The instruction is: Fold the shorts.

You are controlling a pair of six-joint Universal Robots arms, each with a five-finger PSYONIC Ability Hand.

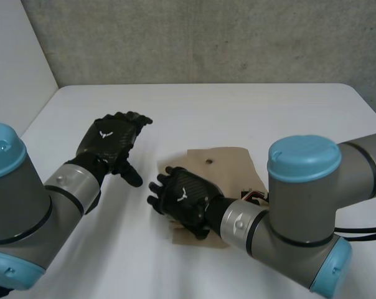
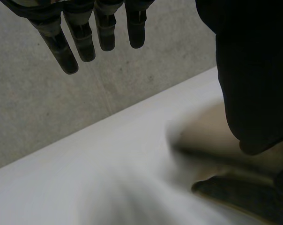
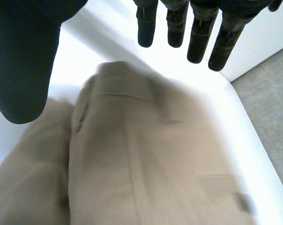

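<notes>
Both hands are released: the right hand (image 1: 183,198), fingers straight, is over the left edge of the tan shorts (image 1: 222,163) at lower centre, and its arm hides their near side. The left hand (image 1: 110,142) spreads mid-left above the white table (image 1: 238,112), with a grey wall (image 1: 206,37) behind.

A: Where does my head view sit?
B: High, behind and between the arms, looking down over the white table (image 1: 238,112) to the concrete wall (image 1: 206,37).
A: And my wrist views?
B: Close in, along each palm. The one on the left hand (image 2: 83,40) faces the wall; the one on the right hand (image 3: 200,40) looks from just above the tan shorts (image 3: 146,154). All three catch the shorts.
</notes>
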